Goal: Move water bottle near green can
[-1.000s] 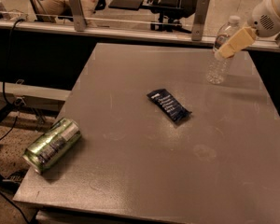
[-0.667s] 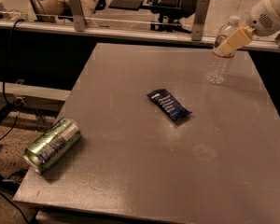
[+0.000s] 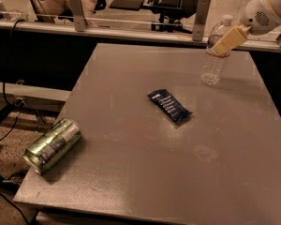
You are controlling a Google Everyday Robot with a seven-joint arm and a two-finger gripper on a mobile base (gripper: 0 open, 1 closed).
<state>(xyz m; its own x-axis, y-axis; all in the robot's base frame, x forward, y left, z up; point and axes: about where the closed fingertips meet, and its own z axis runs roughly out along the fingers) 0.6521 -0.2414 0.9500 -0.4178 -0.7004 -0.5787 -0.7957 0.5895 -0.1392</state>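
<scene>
The water bottle [image 3: 214,55] stands upright at the far right of the grey table [image 3: 131,172]; it is clear and ribbed, with a white cap and a red label band. The gripper [image 3: 228,39] reaches in from the upper right, and its pale finger lies across the bottle's upper part, in front of it. The green can [image 3: 52,145] lies on its side at the table's near left edge, far from the bottle.
A dark blue snack wrapper [image 3: 169,106] lies near the table's middle, between bottle and can. A railing with metal posts [image 3: 201,18] runs behind the table. Cables and floor lie to the left of the table.
The gripper has shifted slightly at the bottle's top. The bottle has shifted slightly left; the can and wrapper have not moved.
</scene>
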